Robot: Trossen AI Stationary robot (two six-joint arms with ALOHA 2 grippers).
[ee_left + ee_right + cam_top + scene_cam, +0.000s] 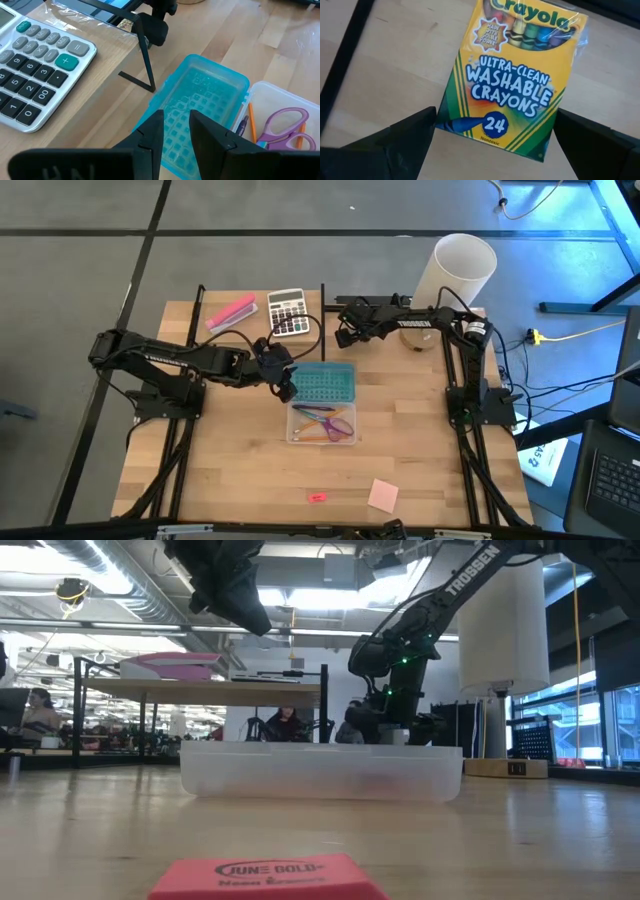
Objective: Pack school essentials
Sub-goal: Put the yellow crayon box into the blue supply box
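Note:
The clear box [322, 425] holds purple-handled scissors [286, 126], orange pencils [251, 119] and a dark pen [243, 125]. Its teal lid [324, 383] lies open flat on the far side. My left gripper [176, 125] hovers above the lid's left end, its fingers a narrow gap apart, and shows high over the box in the low view [232, 585]. My right gripper [497, 150] is wide open at the far side [346, 332], astride the crayon box [512, 80], which lies flat on the table. The pink eraser [318, 497] and the sticky-note pad [383, 495] lie near the table's near edge. My right gripper comes at the crayon box from above, one finger on each long side of its lower end [490, 131]. One finger [405, 137] meets the box's corner in the picture. Whether it touches the box, I cannot tell.
A calculator [288, 312] and a pink stapler [231, 313] lie at the far left. A thin black stand [145, 55] rises beside the lid. A white cylinder [455, 268] stands at the far right corner. Bare wood lies left and right of the clear box.

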